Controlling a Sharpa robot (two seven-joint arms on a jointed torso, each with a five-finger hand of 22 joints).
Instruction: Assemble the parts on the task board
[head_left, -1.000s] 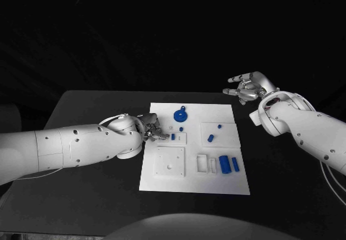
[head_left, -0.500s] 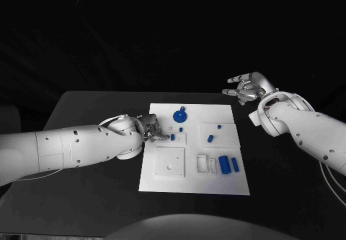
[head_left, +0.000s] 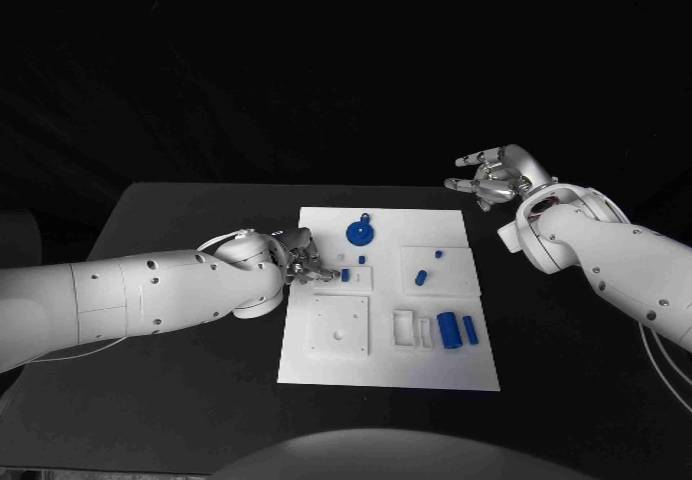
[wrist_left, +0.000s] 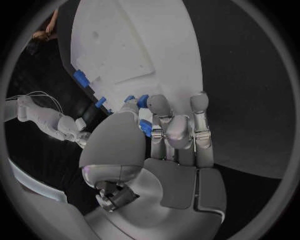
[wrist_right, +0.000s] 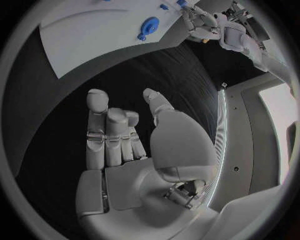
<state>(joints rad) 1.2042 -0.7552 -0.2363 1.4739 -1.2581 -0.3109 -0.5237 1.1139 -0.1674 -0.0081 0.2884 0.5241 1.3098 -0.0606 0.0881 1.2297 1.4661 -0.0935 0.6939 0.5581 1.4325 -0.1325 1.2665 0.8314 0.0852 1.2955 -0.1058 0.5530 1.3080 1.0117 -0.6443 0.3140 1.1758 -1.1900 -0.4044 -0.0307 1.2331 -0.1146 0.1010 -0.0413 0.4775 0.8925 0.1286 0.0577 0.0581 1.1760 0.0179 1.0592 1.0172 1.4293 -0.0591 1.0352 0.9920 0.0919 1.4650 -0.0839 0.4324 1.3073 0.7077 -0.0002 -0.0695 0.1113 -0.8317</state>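
The task board lies flat in the middle of the black worktop, with a wide band of bare dark surface along both long edges and at the near edge. The left hand is right at the board's left edge, fingers bunched close beside a small blue part; from the wrist view the fingertips look closed on nothing, a little way over the board's surface. Beside them a small blue peg sits on the board. Further up, near the far edge, lies the round blue disc with a tab; toward the right edge are two small blue pieces on a raised square, and lower down two blue cylinders lie side by side by the white slots. The right hand hovers off the board's far right corner, well apart from it, holding nothing, fingers loosely curled and apart, over open dark worktop.
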